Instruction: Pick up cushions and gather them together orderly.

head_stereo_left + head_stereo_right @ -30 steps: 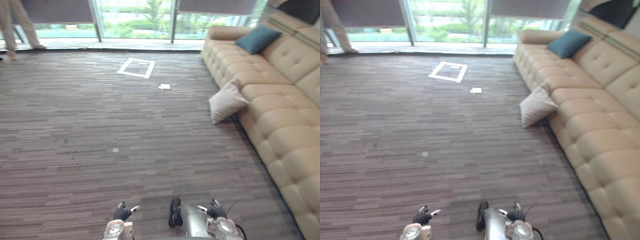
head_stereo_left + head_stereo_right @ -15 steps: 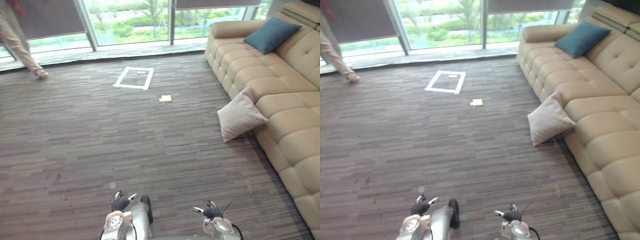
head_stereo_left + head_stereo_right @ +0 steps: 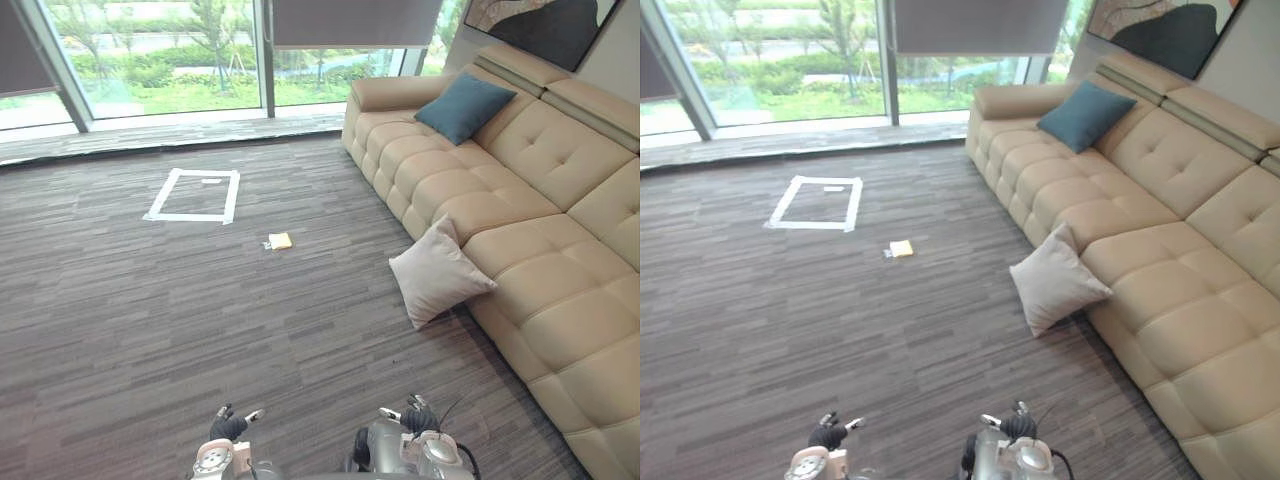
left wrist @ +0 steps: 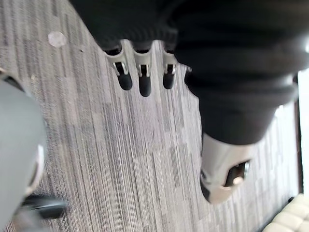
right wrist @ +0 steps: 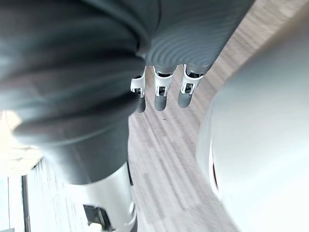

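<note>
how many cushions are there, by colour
teal cushion: 1, on the sofa
pale beige cushion: 1, on the carpet, leaning against the sofa front
total: 2

A sofa (image 3: pixel 560 150) runs along the right side, back toward the windows (image 3: pixel 150 50). One cushion (image 3: pixel 465 106) rests on its far seat against the backrest. A second cushion (image 3: pixel 437 275) stands on the floor, leaning against the sofa's front. Further left, a small flat item (image 3: pixel 280 241) lies on the floor, and a taped square (image 3: pixel 232 196) lies beyond it, nearer the windows.
</note>
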Robot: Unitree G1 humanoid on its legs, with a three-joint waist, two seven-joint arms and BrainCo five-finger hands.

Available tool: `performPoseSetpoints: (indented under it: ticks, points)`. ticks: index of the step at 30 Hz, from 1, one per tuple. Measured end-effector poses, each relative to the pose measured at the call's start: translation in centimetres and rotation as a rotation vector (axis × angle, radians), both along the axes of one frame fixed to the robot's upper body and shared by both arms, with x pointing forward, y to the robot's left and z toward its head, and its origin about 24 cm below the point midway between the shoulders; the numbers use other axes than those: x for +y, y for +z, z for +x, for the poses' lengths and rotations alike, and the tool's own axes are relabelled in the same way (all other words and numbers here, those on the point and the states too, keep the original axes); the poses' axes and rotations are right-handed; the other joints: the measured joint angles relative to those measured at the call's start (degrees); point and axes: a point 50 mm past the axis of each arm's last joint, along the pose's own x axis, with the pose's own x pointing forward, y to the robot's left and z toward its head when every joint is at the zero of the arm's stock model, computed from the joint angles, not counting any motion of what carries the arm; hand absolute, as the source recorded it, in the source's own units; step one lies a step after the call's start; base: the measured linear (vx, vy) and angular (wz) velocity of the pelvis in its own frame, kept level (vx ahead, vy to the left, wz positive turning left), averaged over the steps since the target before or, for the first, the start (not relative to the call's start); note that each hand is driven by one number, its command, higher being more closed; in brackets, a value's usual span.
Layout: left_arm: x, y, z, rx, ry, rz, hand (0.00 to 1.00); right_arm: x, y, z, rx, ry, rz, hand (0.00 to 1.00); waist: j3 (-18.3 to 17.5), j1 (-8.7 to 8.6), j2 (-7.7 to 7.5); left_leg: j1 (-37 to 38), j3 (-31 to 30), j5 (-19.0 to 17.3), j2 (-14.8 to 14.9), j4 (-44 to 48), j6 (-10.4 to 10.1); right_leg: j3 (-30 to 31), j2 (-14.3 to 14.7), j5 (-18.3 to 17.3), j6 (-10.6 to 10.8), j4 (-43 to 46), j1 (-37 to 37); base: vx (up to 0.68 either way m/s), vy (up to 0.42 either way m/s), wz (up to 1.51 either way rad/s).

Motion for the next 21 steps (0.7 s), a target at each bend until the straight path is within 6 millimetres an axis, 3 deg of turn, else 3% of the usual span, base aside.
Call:
performPoseSetpoints:
  ticks: [1, 2, 3, 5, 6, 7, 8, 9, 11, 13, 15, 17, 19, 20, 21]
  points:
    - [-0.2, -0.1, -0.1, 0.004, -0.015, 0.000, 0.00, -0.1, -0.1, -0.2, 0.007, 0.001, 0.000, 0.00, -0.27, -0.26, -0.52, 2.47, -1.52, -1.01, -1.35, 0.17, -1.65, 1.40, 0.07, 7.63, -6.86, -0.64, -0.06, 0.73, -0.067, 0.10]
    - [-1.1, -0.2, -0.1, 0.012, -0.018, -0.023, 0.00, -0.7, 0.2, 0.2, -0.007, 0.005, -0.019, 0.00, -0.24, -0.59, 1.21, 3.57, -2.30, -1.00, -0.07, 1.03, -1.89, 1.05, 0.26, 5.33, -8.08, 3.12, -0.20, 0.83, -0.112, 0.14]
    - [-2.1, -0.4, -0.4, 0.019, -0.022, -0.052, 0.00, -1.5, 0.2, 0.2, -0.004, 0.006, -0.038, 0.00, -1.10, -0.77, 3.53, 1.78, -3.56, -0.21, 1.69, 6.33, -3.24, 0.09, 0.89, 1.32, -7.98, 5.06, 0.00, 0.78, -0.162, 0.05]
    - [-2.4, -0.3, -0.1, 0.010, -0.017, -0.058, 0.00, -1.9, 0.4, 0.4, -0.006, 0.007, -0.050, 0.00, -0.81, -1.18, 5.32, -3.57, -6.74, 3.23, 4.90, 20.82, -4.24, 0.09, 2.50, -2.22, -7.75, 5.66, 2.21, 0.62, -0.169, -0.06]
    - [-2.3, -0.2, 0.1, 0.001, 0.011, -0.069, 0.00, -2.0, 0.4, 0.6, -0.005, 0.010, -0.053, 0.00, -0.28, -1.16, 6.41, -9.78, -10.11, 10.30, 8.12, 36.79, -4.21, 0.74, 4.81, -3.93, -8.28, 3.82, 6.26, 0.46, -0.119, -0.29]
    - [-2.3, -0.2, 0.1, -0.002, 0.015, -0.069, 0.00, -1.9, 0.3, 0.6, 0.001, 0.011, -0.051, 0.00, -0.11, -1.03, 6.38, -11.36, -10.61, 10.76, 8.96, 40.64, -4.47, 1.17, 5.57, -4.41, -8.42, 3.12, 7.69, 0.55, -0.116, -0.65]
    - [-1.8, 0.0, 0.3, -0.018, 0.034, -0.065, 0.00, -1.4, 0.1, 0.3, 0.020, 0.017, -0.036, 0.00, 0.17, -0.68, 6.25, -15.64, -10.48, 10.05, 11.45, 50.26, -3.58, 3.06, 7.63, -5.87, -9.09, 0.86, 12.79, 0.53, -0.085, -0.79]
    - [-1.2, 0.1, 0.3, -0.029, 0.037, -0.049, 0.00, -0.7, -0.2, 0.2, 0.032, 0.020, -0.016, 0.00, 0.76, -0.47, 4.54, -19.30, -9.84, 8.88, 11.61, 53.35, -2.40, 5.20, 8.09, -7.23, -9.13, -0.94, 16.87, 0.61, -0.093, -0.92]
    - [-0.7, 0.3, 0.4, -0.047, 0.035, -0.036, 0.00, -0.2, -0.3, 0.0, 0.043, 0.036, -0.008, 0.00, 0.49, -0.33, 3.75, -24.21, -8.59, 7.42, 11.70, 52.06, -1.42, 7.75, 8.39, -8.07, -9.02, -3.69, 20.20, 0.44, -0.043, -0.78]
    - [-0.8, 0.6, 0.6, -0.071, 0.050, -0.038, 0.00, -0.2, -0.4, -0.2, 0.050, 0.042, -0.011, 0.00, 0.51, 0.68, 3.83, -31.00, -7.63, 5.05, 9.93, 41.05, 0.76, 13.27, 8.65, -8.33, -7.25, -7.32, 24.81, 0.45, 0.069, -1.18]
    - [-0.8, 0.7, 0.7, -0.078, 0.058, -0.040, 0.00, -0.1, -0.5, -0.4, 0.062, 0.040, -0.011, 0.00, 0.54, 1.79, 3.87, -32.78, -9.32, 4.79, 7.92, 32.64, 0.66, 16.72, 8.54, -8.96, -6.28, -8.46, 26.65, 0.41, 0.146, -1.10]
    - [-0.5, 0.6, 0.4, -0.077, 0.089, -0.042, 0.00, 0.3, -0.6, -0.4, 0.068, 0.046, -0.005, 0.00, 0.55, 2.55, 3.82, -35.29, -15.88, 6.25, 4.08, 19.06, -0.74, 23.06, 8.22, -11.50, -4.83, -9.76, 29.84, 0.57, 0.296, -1.24]
    - [-0.3, 0.5, 0.1, -0.076, 0.109, -0.043, 0.00, 0.6, -0.7, -0.6, 0.075, 0.054, -0.003, 0.00, 0.44, 2.70, 3.84, -35.82, -18.37, 8.49, 3.39, 14.01, -0.50, 27.04, 8.12, -14.43, -3.72, -8.71, 31.26, 0.60, 0.371, -1.26]
    - [-0.1, 0.5, 0.1, -0.080, 0.116, -0.040, 0.00, 1.0, -1.0, -1.1, 0.094, 0.059, 0.006, 0.00, -0.48, 3.52, 3.36, -35.03, -17.11, 12.93, 3.38, 16.45, -0.33, 31.16, 7.53, -16.25, -2.47, -6.63, 31.75, 0.62, 0.407, -1.40]
    - [0.2, 0.6, 0.1, -0.080, 0.113, -0.032, 0.00, 1.2, -1.1, -1.4, 0.105, 0.060, 0.012, 0.00, -0.82, 3.72, 2.56, -34.90, -15.98, 11.19, 3.27, 17.32, 0.12, 32.14, 7.11, -16.37, -2.23, -5.86, 31.56, 0.61, 0.387, -1.33]
